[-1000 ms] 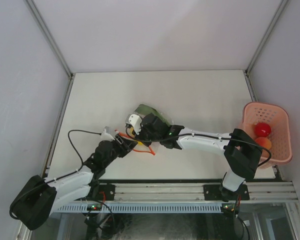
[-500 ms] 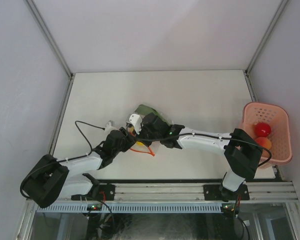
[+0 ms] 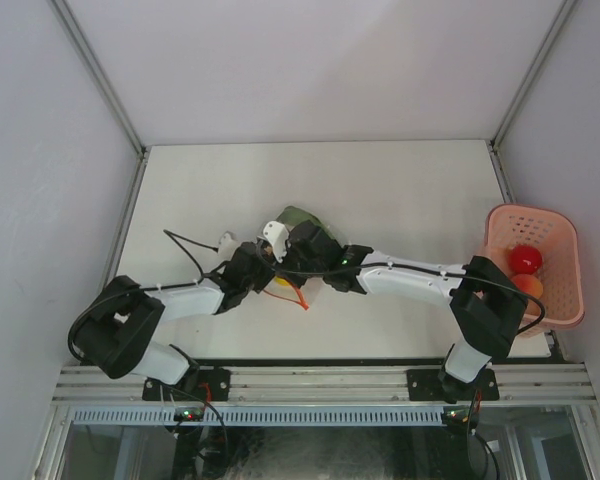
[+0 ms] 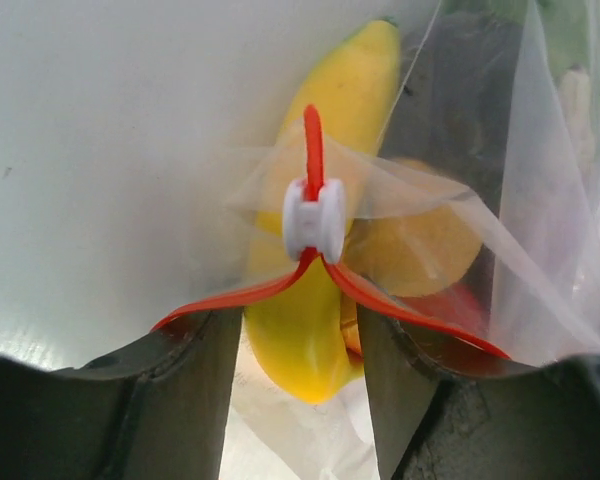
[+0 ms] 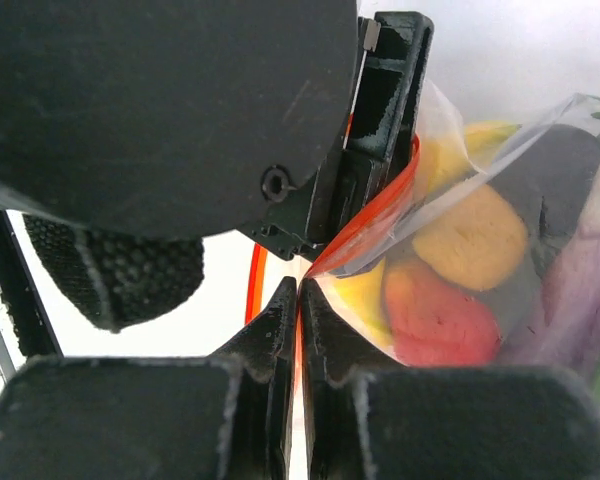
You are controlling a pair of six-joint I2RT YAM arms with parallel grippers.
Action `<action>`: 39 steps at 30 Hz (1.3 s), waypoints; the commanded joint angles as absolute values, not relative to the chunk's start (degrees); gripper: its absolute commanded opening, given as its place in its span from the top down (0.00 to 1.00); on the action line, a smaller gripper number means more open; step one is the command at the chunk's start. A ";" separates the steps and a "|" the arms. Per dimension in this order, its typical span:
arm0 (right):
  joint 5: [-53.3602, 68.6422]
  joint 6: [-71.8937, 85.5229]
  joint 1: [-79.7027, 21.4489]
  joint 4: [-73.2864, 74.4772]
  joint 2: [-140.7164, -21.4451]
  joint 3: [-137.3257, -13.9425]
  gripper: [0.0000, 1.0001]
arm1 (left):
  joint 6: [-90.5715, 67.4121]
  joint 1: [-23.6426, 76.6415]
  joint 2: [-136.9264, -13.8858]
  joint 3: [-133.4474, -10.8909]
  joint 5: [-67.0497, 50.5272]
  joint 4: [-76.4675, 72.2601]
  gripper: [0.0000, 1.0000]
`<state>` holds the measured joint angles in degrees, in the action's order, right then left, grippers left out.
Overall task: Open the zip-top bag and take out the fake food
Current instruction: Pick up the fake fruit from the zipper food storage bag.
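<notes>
The zip-top bag (image 3: 300,222) lies mid-table, its mouth parted. In the left wrist view its red zip strip (image 4: 230,297) splits below the white slider (image 4: 315,218). Fake food shows inside: a yellow banana (image 4: 325,150), an orange piece (image 5: 475,240), a red piece (image 5: 435,320) and a dark purple one (image 5: 580,290). My left gripper (image 4: 300,350) is open at the bag's mouth, the banana's end lying between its fingers (image 4: 170,400). My right gripper (image 5: 300,290) is shut on the red zip strip just beside it. Both grippers meet at the bag (image 3: 272,262).
A pink perforated basket (image 3: 568,300) stands at the table's right edge with a red fruit (image 3: 525,258) and an orange one (image 3: 528,285) in it. Grey walls close in the left, back and right sides.
My left arm has swung forward and right, bringing its gripper up to the bag's mouth, and its jaws have widened a little. The right gripper has kept its hold.
</notes>
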<state>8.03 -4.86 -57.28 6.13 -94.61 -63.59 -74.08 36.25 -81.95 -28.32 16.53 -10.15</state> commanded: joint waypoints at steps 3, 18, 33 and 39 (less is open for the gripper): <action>11.01 -2.48 -56.36 4.66 -92.26 -65.66 1.00 | -77.06 37.00 -85.28 -29.75 17.91 -2.37 0.58; 8.15 -4.63 -54.15 4.92 -94.40 -65.48 1.00 | -66.55 37.00 -68.68 -29.71 18.38 4.72 0.79; 2.37 -9.85 -54.94 3.87 -96.64 -64.86 1.00 | -64.50 36.76 -51.60 -24.20 15.15 10.89 0.83; 3.17 -11.15 -55.87 3.30 -96.73 -64.25 1.00 | -64.39 36.27 -46.61 -23.08 11.75 13.57 0.85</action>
<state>3.49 -9.26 -55.16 6.00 -96.82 -63.59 -65.80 36.62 -49.01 -24.82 14.28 11.99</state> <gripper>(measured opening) 0.002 0.408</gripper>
